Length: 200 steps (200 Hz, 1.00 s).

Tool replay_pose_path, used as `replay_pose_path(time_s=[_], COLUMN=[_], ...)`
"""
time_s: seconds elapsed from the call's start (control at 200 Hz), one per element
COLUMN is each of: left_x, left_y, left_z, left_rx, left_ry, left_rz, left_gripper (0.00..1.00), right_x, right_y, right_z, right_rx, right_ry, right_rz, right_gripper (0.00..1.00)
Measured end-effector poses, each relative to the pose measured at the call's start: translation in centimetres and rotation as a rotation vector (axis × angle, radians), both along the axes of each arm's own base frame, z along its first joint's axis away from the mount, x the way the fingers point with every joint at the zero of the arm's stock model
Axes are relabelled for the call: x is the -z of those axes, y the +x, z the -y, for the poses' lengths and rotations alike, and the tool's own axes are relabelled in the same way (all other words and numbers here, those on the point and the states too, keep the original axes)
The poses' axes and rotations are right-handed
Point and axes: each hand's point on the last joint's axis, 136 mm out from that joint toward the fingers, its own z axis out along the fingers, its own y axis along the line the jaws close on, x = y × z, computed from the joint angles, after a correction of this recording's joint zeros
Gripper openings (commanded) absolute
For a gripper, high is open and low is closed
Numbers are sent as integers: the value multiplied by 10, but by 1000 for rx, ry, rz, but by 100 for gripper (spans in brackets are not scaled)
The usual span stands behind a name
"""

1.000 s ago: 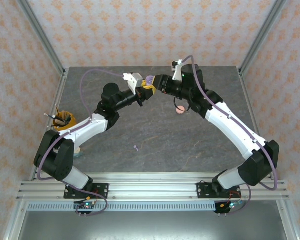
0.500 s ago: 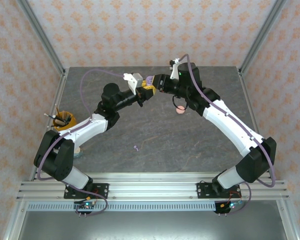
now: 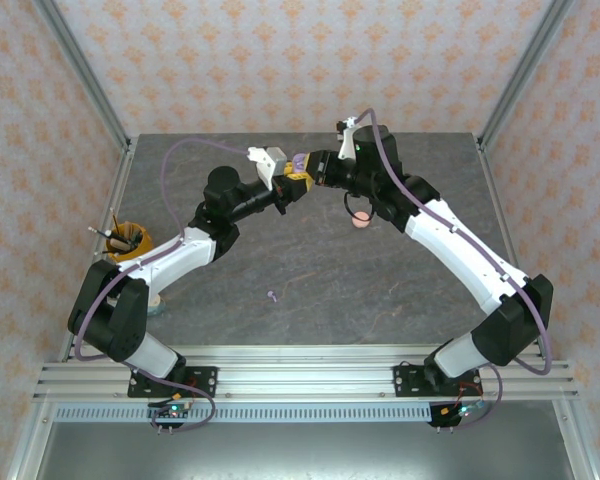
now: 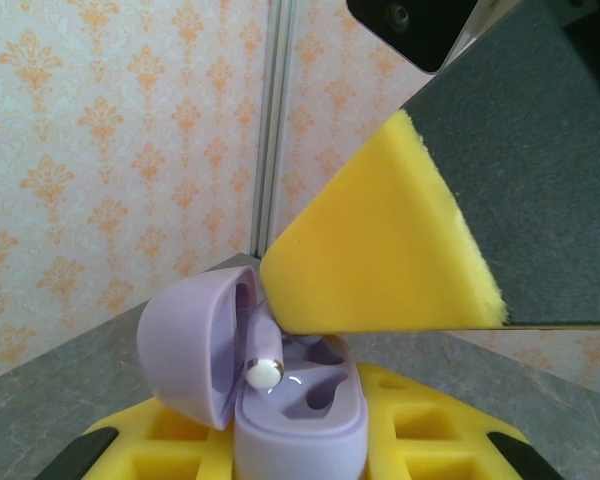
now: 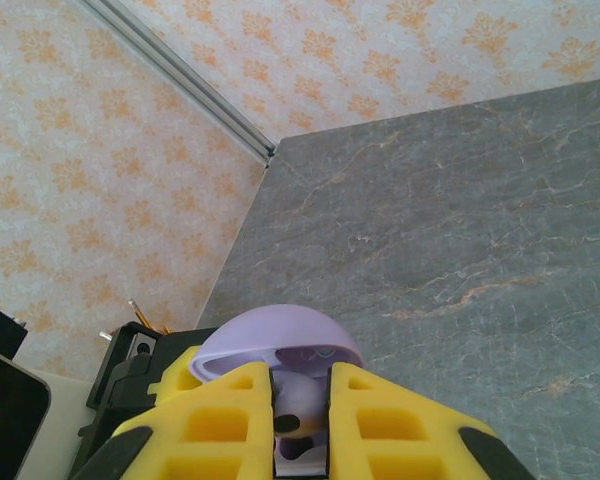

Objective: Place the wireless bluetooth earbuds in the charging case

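1. The left gripper [image 3: 293,186] is clamping the open purple charging case [image 4: 302,425] above the far middle of the table [image 3: 400,300].
2. The right gripper [image 5: 300,385] is pinching a purple earbud [image 4: 264,372] at the case's socket rim.
3. Bare surface is spreading toward the near edge.

The charging case [image 4: 300,430] is showing pale purple all over, lid and shell alike. The earbud [image 4: 265,372] leaning in it is showing the same lilac, with a shiny whitish tip. The foam pads [image 4: 380,250] of the right jaws are glowing bright yellow on black backing, and the left jaws' pads [image 4: 450,420] are wearing the same yellow.

On the desk [image 3: 380,290], which is showing dark grey stone marbling with pale veins, a second case [image 3: 360,222] is looking pale pink and a loose earbud [image 3: 271,296] pale purple. The walls [image 3: 280,60] are carrying orange damask motifs on cream. The arms [image 3: 460,250] are wearing black and white, with purple cables [image 3: 195,147]. A cup [image 3: 128,240] is showing orange-yellow.
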Motion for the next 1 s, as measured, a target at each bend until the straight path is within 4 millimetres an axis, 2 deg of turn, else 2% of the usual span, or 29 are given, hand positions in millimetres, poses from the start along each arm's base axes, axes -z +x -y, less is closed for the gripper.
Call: replay_pose_path(time_s=[0.28,0.566,0.841,1.001], left_x=[1,3,9,7], left_y=[-1,-1,-3,-5], left_z=[1,2,4,6], left_rx=[3,4,23,38], left_ry=[3,9,34,36], left_rz=[-5,-10,-16,-20], left_gripper=[0,0,0,0], right_x=[-1,-24,-12,-15], right_y=[-3,-10,-16,-16], right_z=[8,31,38,41], right_rx=[20,54,29,24], right_ry=[-27,-30,-126,-168], right_rz=[4,57,56,83], right_gripper=[13,12,11,11])
